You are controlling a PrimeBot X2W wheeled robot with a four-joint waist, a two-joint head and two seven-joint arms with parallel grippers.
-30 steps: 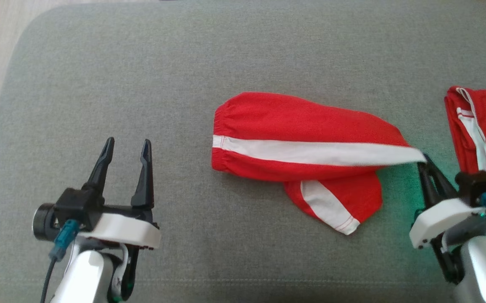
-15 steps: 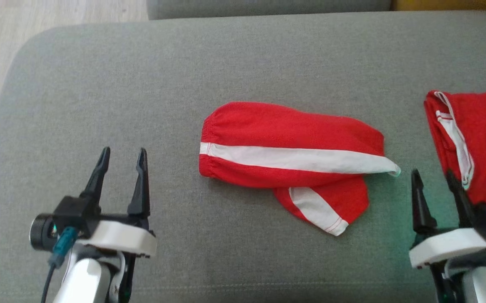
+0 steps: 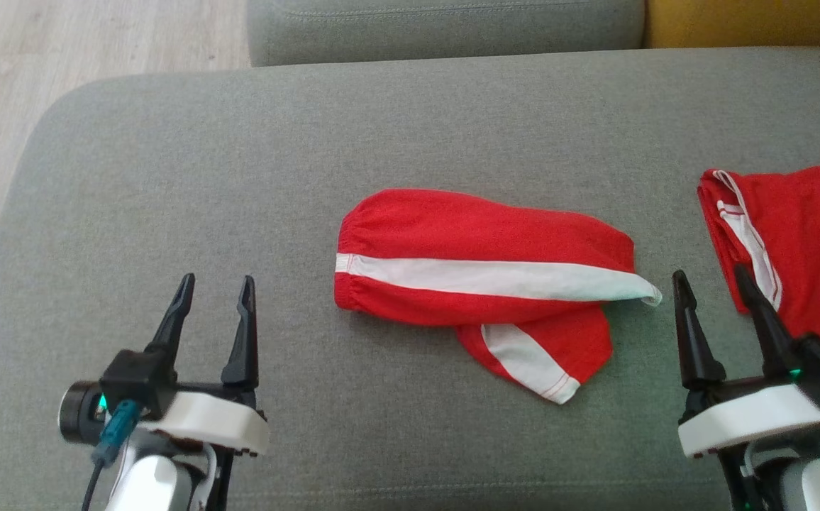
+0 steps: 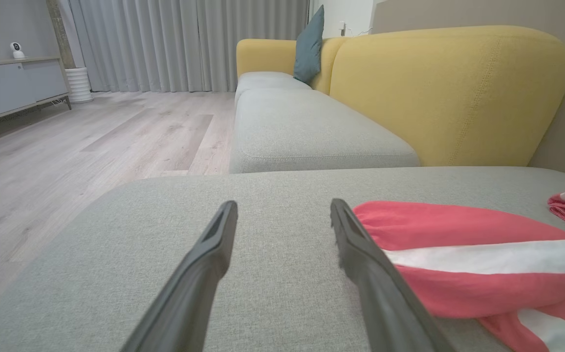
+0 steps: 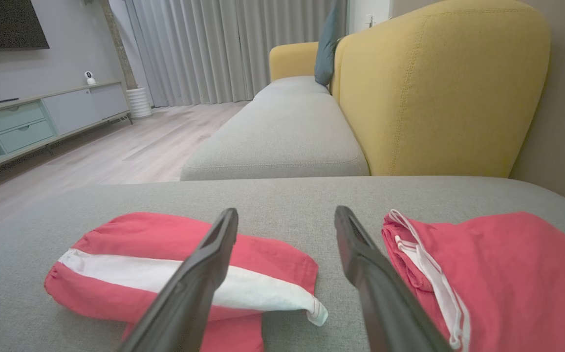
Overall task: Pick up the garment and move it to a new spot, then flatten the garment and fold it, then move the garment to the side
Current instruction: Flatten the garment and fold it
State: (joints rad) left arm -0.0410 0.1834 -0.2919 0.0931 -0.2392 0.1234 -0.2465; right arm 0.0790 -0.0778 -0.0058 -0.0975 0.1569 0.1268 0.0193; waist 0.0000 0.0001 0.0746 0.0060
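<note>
Since a sec ago R gripper [image 3: 709,273] has let go of garment [image 3: 481,241] at its white-stripe corner; fingers now spread, empty, lower right of frame. Garment, red w/ white stripe, lies mid-frame on gray cushion [image 3: 240,177], corner tip just left of R fingers, not touching. At right edge, second red cloth [image 3: 807,241] sits by R's outer finger. L gripper [image 3: 216,278], lower left, spread, empty, well apart from garment.
</note>
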